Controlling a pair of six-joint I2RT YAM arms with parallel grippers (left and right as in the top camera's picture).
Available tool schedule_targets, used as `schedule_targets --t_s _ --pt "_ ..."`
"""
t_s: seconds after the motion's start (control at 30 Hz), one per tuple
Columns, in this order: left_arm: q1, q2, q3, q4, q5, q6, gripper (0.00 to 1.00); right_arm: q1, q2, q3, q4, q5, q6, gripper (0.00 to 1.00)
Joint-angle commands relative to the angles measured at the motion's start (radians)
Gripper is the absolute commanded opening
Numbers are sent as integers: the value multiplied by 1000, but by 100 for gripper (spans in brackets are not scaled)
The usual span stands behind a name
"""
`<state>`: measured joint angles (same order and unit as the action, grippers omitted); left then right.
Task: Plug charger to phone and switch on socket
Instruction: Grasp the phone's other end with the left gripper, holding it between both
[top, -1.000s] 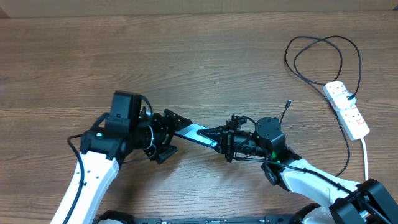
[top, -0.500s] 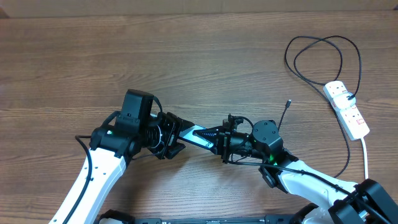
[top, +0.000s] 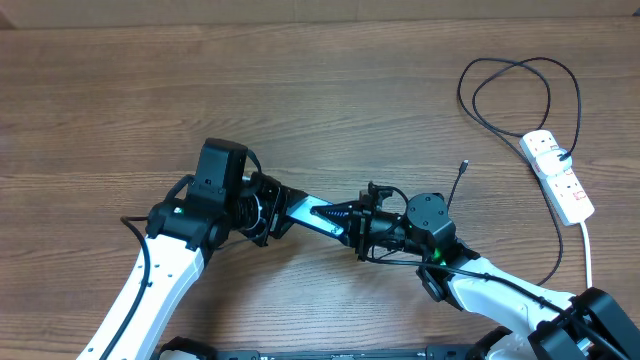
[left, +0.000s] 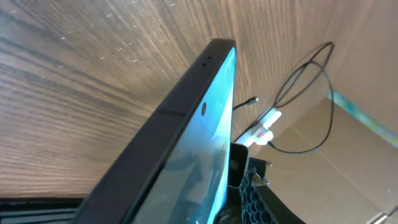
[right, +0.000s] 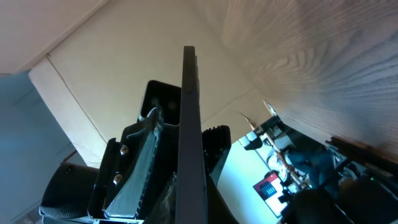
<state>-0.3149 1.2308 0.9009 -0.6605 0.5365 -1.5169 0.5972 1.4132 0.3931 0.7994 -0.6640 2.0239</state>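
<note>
The phone (top: 312, 213), its screen glowing teal, hangs tilted above the table between both arms. My right gripper (top: 352, 222) is shut on its right end; the right wrist view shows the phone (right: 191, 124) edge-on between the fingers (right: 138, 168). My left gripper (top: 272, 215) straddles the left end, jaws narrowed, and a thin dark gap shows between the textured pad (left: 249, 193) and the screen (left: 186, 143). The charger (top: 500, 75) lies looped at the back right, with its connector tip (top: 463, 165) free on the table. The socket (top: 558, 176) lies at the right edge.
The socket's white cord (top: 588, 255) runs down toward the front right. A cardboard wall (left: 348, 143) stands behind the table. Bare wooden tabletop (top: 150, 90) fills the left and back.
The left arm moved right toward the phone's left end and its jaws narrowed around it. The right gripper shifted slightly left with the phone and kept its hold.
</note>
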Motion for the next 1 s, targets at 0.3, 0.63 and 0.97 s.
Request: schedule_targets --t_s 0.3,0.63,0.97 --pt "-48 6 -10 48 -54 -43 22 5 -9 20 16 16 138 4" --pt "-48 6 -10 53 -63 -43 5 5 -9 20 16 28 138 4" --pt "-43 6 -10 105 -66 -48 5 5 -9 20 15 27 138 4"
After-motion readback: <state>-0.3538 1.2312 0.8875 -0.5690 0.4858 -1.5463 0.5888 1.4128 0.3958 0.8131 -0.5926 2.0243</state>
